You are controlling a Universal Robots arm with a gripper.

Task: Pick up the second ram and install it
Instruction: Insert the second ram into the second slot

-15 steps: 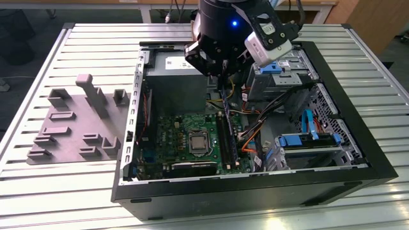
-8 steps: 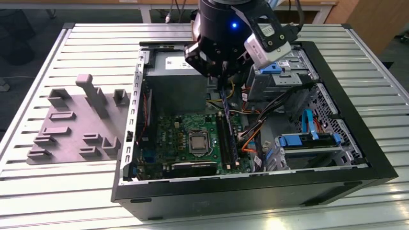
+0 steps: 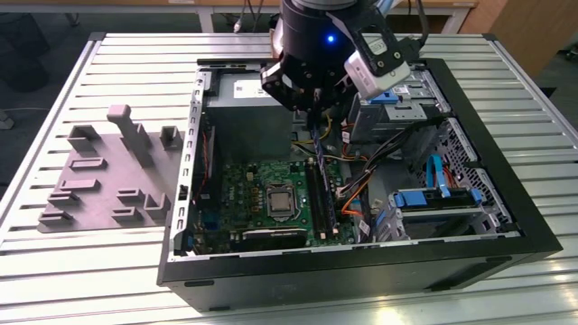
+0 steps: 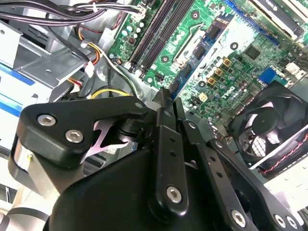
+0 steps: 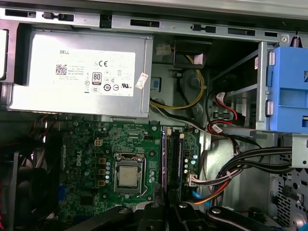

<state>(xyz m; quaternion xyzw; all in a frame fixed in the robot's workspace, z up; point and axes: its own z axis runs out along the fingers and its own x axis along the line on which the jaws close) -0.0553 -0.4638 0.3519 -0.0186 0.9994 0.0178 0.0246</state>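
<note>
Gripper (image 3: 312,112) is hovering inside the open computer case (image 3: 361,274), above the end of the motherboard (image 3: 257,196) that borders the power supply (image 5: 82,72). In both wrist views the fingers (image 4: 163,139) are pinched nearly together, clamped on the second ram (image 3: 313,135). It's edge-on in the first wrist view, so there it only reads as a thin dark sliver at the fingertips. Can make out dark chips and the blue board face in the second wrist view. The ram is in the air, clear of the board, roughly in line with the long black memory slots (image 3: 323,200) and not seated in any of them. The slots run alongside the CPU socket (image 3: 281,202), on its side toward the drive bays. The bundle of black, orange and yellow cables (image 3: 361,183) lies just beside the slots, between them and the blue drive bracket (image 3: 434,200). The second wrist view has a black fan (image 4: 269,127) at the board's edge. The case sits on the slatted bench (image 3: 91,271), taking up the middle and the half toward the exterior view's right. The grey parts fixture (image 3: 99,176) lies flat near the bench edge on the exterior view's left, well apart from the gripper.
</note>
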